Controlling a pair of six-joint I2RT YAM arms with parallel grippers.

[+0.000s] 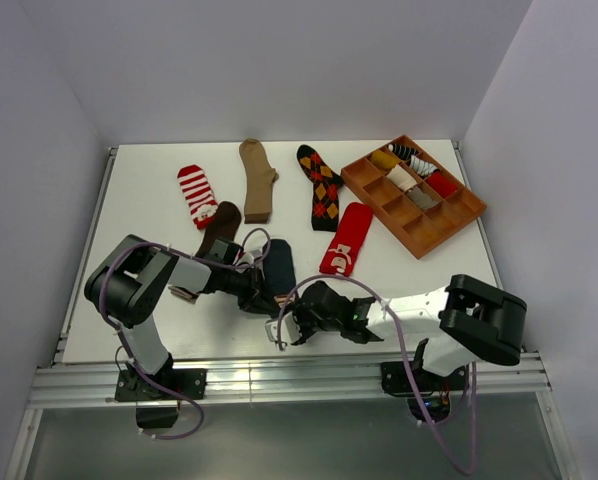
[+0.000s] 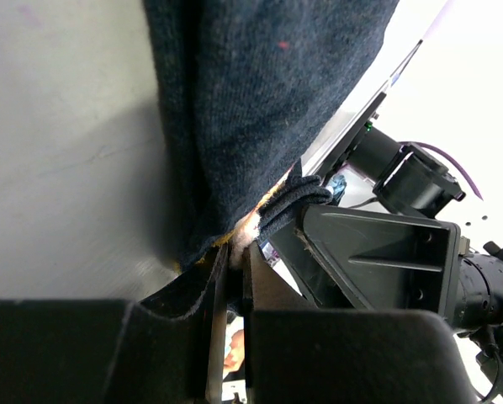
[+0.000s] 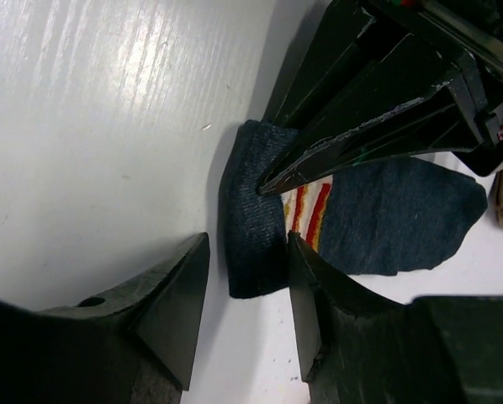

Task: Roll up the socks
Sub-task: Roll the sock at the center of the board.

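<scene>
1. Look to the near middle of the worktop (image 1: 139, 210) for the navy sock (image 1: 279, 262), lying just ahead of both arms with its long axis running near to far and a started roll at its near end.
2. Note the left gripper (image 2: 233, 257) pinched shut on a fold of navy fabric at that rolled end, with red and yellow stripes of the picture peeking out beside the pinch.
3. Note the right gripper (image 3: 248, 242) with fingers parted, straddling the same rolled end from the near side, one finger just beside the fabric and the other a little apart, nothing clamped yet.
4. Judge both grippers about equally near, meeting almost tip to tip over the roll. Treat the roll's axis as lying across the sock, and plan to roll away from the arms, along the length toward the far end.
5. Expect the next move to call for closing the right gripper on the roll beside the left pinch. Watch for loose fabric slipping out and for fingers colliding in such close quarters.
6. Leave for later the red-white striped sock (image 1: 196, 190), tan sock (image 1: 257, 178), dark brown sock (image 1: 219, 225), black argyle sock (image 1: 321, 185) and red sock (image 1: 347, 238), all flat further back. Leave also the wooden compartment tray (image 1: 451, 234) at far right, already holding rolled socks (image 1: 409, 175).
</scene>
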